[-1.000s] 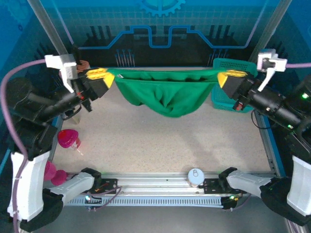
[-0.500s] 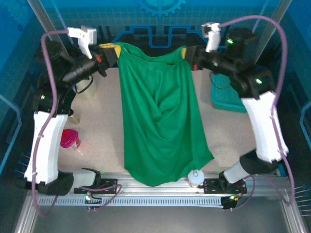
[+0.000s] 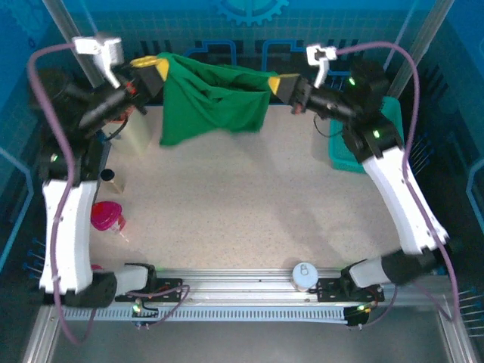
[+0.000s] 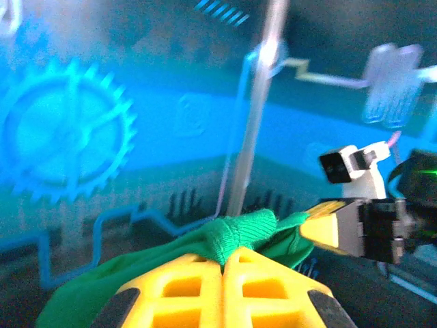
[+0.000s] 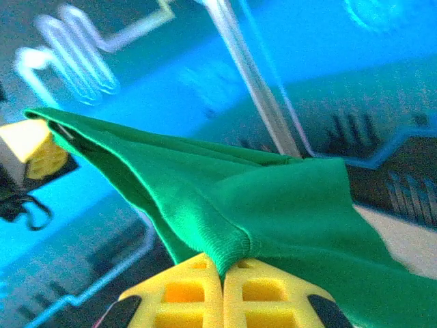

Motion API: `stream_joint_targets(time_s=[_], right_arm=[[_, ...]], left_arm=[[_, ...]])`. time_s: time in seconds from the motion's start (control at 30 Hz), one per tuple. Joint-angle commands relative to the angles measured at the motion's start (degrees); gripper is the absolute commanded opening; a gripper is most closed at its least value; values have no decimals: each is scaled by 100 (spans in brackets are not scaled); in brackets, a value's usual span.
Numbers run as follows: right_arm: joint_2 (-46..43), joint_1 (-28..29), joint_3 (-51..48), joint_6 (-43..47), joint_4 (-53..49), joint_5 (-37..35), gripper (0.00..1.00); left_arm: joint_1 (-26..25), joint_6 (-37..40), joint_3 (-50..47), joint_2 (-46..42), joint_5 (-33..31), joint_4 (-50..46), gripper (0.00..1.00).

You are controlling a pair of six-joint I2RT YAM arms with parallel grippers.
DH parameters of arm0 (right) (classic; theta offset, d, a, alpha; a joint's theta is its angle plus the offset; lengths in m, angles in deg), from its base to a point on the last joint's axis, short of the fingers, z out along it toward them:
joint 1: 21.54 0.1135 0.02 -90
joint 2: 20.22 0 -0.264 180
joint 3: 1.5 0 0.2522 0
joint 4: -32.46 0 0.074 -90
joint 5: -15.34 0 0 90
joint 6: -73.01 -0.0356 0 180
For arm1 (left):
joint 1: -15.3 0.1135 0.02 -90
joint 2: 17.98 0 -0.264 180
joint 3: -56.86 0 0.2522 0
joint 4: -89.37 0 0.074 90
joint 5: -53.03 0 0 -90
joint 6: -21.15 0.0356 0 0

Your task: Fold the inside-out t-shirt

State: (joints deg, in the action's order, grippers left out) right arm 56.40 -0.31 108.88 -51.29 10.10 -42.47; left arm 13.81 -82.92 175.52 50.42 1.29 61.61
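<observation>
Top external view: your inside-out t-shirt (image 3: pixel 212 106) hangs above the far edge of the table (image 3: pixel 249 204), stretched left-to-right between your 2 arms — left gripper (image 3: pixel 156 68) and right gripper (image 3: pixel 275 85) each clamped on a bunched edge — with most cloth sagging nearer the left one.

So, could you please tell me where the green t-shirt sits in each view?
Top external: t-shirt upper centre, strung between left gripper and right gripper.
Left wrist: t-shirt bottom centre, pinched by yellow fingers.
Right wrist: t-shirt centre to lower right, likewise pinched.
Shared landmark: the back wall's gear emblem.
</observation>
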Motion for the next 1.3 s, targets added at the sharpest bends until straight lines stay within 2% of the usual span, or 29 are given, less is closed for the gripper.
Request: stream_joint_targets(time_s=[0.0, 0.07, 0.2, 0.27, 0.33, 0.4, 0.6, 0.63, 0.7, 0.73, 0.77, 0.8, 0.83, 0.93, 1.0, 1.03, 1.07, 1.13, 1.2, 1.27], right_arm=[[-1023, -18, -294, -146, 1800, 150, 0], [-1341, 88, -310, 296, 1113, -303, 0], [-1756, 109, -495, 432, 614, -852, 0], [-1801, 104, -526, 502, 498, -605, 0], [-1757, 100, -638, 351, 851, 49, 0], [-1556, 96, -545, 201, 915, 191, 0], [-537, 91, 462, 1005, -617, -1994, 0], [-269, 94, 708, 1085, -1014, -2651, 0], [368, 119, 1437, 646, -2413, -4953, 0], [668, 33, 1782, 357, -2962, -5625, 0], [873, -54, 1894, 297, -3064, -5733, 0], [959, -105, 1829, 353, -2867, -5465, 0], [994, -157, 1656, 452, -2444, -4803, 0], [1028, -264, 1134, 489, -1005, -2229, 0], [985, -219, 1043, 522, -310, -1051, 0], [885, -170, 995, 577, -46, -779, 0], [721, -126, 868, 636, 230, -804, 0], [142, -98, 259, 587, 1034, -1398, 0], [-462, -119, -465, 488, 1898, -1782, 0], [-866, -169, -651, 507, 1936, -1618, 0]], left_arm=[[0, -166, -333, -763, 742, 1399, 0], [-1, -320, -490, -976, 786, 1612, 0], [0, -386, -531, -1044, 821, 1592, 0], [0, -504, -594, -997, 822, 1689, 0], [-4, -649, -717, -946, 820, 1957, 0], [-6, -618, -737, -831, 720, 1966, 0], [58, 37, -405, -73, 35, 1013, 0], [99, 61, -327, 80, -118, 836, 0], [194, -115, -138, 362, -569, 372, 0], [255, -269, 2, 530, -824, 48, 0], [303, -349, 132, 690, -948, -231, 0], [311, -339, 186, 793, -987, -358, 0], [311, -323, 169, 875, -961, -367, 0], [308, -281, 83, 991, -544, -214, 0], [291, -177, -12, 959, -78, 37, 0], [290, -227, -96, 889, 239, 332, 0], [290, -343, -164, 804, 534, 679, 0], [290, -671, -229, 636, 1138, 1399, 0], [290, -967, -315, 404, 1466, 2035, 0], [290, -1074, -425, 98, 1581, 2400, 0]])
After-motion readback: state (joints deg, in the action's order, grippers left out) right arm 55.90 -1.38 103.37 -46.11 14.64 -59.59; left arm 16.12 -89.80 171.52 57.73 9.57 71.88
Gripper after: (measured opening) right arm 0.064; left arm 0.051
